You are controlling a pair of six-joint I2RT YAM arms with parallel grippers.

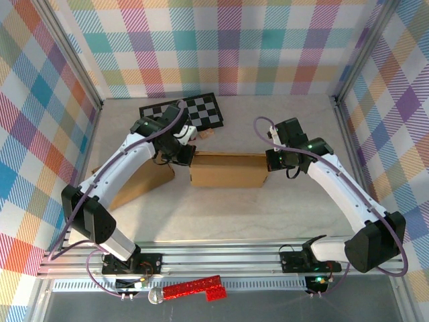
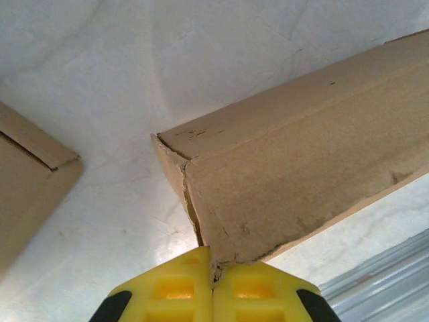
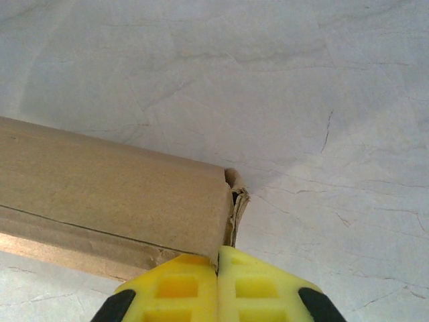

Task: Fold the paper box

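From above, the paper box [image 1: 228, 171] is held up over the middle of the table [image 1: 281, 215], its long side running left to right. The left gripper [image 1: 190, 158] sits at the box's left end and the right gripper [image 1: 269, 161] at its right end. A second cardboard piece [image 1: 144, 184] lies toward the table's left edge, partly under the left arm. A checkerboard [image 1: 184, 112] rests by the far edge.

In the left wrist view, the left gripper [image 2: 213, 272] has its yellow fingers [image 2: 174, 288] pressed together, pinching the torn lower corner of the paper box [image 2: 301, 174]. The second cardboard piece [image 2: 27, 181] lies apart to the left on the table [image 2: 134, 80].

In the right wrist view, the right gripper [image 3: 217, 258] also has its yellow fingers [image 3: 258, 285] together, clamped on the thin end flap of the paper box [image 3: 107, 194], which is held above the table [image 3: 322, 100].
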